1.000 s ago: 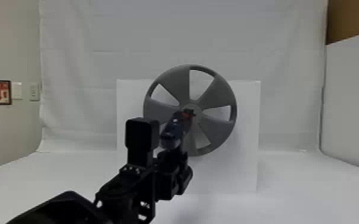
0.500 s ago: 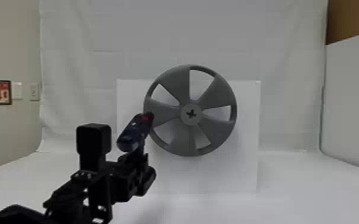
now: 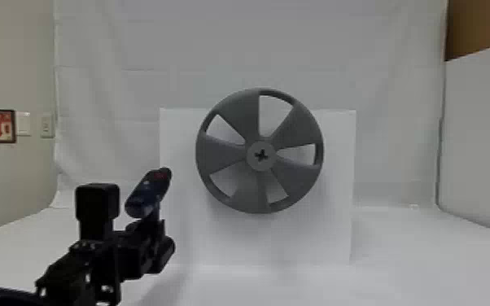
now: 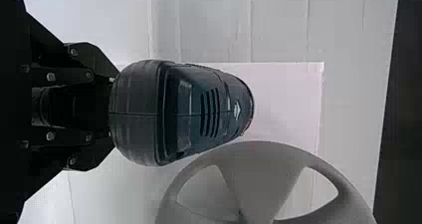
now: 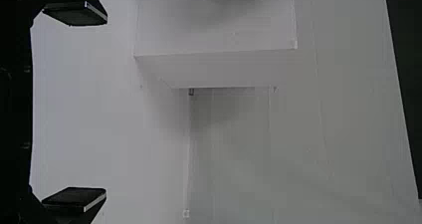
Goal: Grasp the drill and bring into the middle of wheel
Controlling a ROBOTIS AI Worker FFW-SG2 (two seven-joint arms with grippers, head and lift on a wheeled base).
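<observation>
One drill [image 3: 146, 196], handle [image 3: 156, 210] mostly hidden, clamped in the left tool [image 3: 149, 228], right tool [image 5: 106, 106] wide apart

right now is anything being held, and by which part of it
The left gripper holds the drill by its handle, just under the body. The right gripper is open and holds nothing.

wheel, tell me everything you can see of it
The wheel is a grey, plastic-looking disc with a thin rim, five broad spokes and five openings between them. Its small round hub has a dark cross-shaped mark. It sits upright before a white box, facing the robot; how it is fixed behind cannot be told. The drill is off to its left, clear of the hub.
</observation>
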